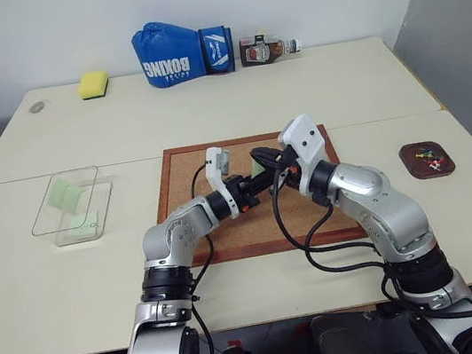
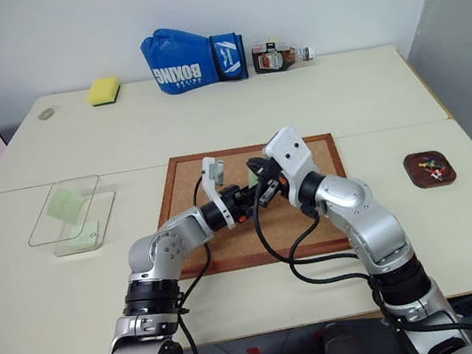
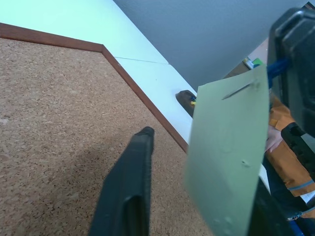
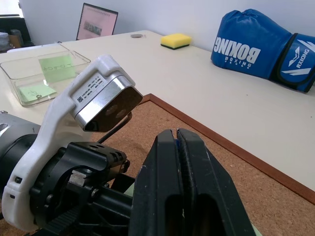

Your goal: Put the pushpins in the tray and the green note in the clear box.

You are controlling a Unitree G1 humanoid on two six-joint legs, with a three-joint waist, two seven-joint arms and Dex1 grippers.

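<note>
step: pulling a pin | right gripper (image 4: 177, 140) pinched together on what looks like a blue pushpin (image 3: 278, 66) stuck through the green note (image 3: 229, 157), note dangling off it | left gripper (image 3: 197, 147) closing on the note, grip not settled, probably to hold it while the pin comes free | clear box (image 1: 66, 208) far out past left arm | tray (image 1: 426, 158) off beyond right arm

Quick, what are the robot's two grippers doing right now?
Left gripper: open, the green note between its fingers, not pinched.
Right gripper: shut on a blue pushpin stuck through that note.
</note>
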